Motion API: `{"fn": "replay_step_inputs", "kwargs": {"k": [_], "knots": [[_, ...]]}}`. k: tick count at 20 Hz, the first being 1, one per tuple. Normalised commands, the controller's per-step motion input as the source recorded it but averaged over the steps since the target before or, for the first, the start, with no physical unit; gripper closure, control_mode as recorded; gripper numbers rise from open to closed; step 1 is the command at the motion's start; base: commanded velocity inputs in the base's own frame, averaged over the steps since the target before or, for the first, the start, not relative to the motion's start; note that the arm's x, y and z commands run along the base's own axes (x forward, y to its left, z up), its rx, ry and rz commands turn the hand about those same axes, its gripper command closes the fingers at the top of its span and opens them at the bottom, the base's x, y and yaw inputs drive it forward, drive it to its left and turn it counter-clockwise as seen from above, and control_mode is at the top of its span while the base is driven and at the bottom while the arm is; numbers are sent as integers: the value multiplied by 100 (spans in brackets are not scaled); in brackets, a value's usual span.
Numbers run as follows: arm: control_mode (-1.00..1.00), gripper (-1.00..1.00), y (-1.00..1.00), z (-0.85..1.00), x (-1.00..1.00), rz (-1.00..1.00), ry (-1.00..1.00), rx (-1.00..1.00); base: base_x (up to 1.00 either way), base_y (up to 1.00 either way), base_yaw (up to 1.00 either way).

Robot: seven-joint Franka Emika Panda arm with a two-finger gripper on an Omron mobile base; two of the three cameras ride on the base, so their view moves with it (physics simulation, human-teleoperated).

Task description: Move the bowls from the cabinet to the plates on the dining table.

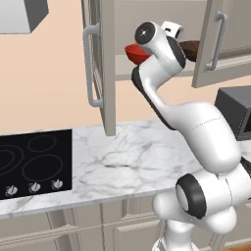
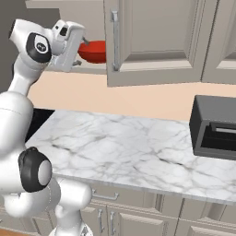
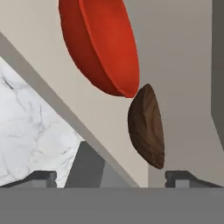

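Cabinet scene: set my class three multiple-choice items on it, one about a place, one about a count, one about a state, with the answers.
1. Where are the bowls?
A. On the cabinet shelf
B. On the cooktop
C. In the gripper

2. How many bowls are there?
A. One
B. Two
C. Four

3. How are the cabinet doors?
A. Shut
B. Removed
C. Open

Answers:
1 A: the red bowl and the brown bowl sit inside the cabinet.
2 B: one red, one brown.
3 C: both doors swing outward; the gripper is open before them.
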Motion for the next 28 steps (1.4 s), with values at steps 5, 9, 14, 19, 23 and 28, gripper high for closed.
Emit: {"fn": "replay_step_inputs", "kwargs": {"k": [5,9,14,19,23,28], "knots": [[-100,-100,0,0,0,-13,5,-13,0,0,0],[-100,-100,0,0,-6,-18,11,-3,0,0,0],[-100,-100,0,0,-8,-24,4,-4,0,0,0],[-100,-100,-6,8,-8,-19,0,-14,0,0,0],[-100,-100,-14,2,-28,-18,0,-7,0,0,0],[-100,-100,-18,0,-37,-21,0,-3,0,0,0]]}}
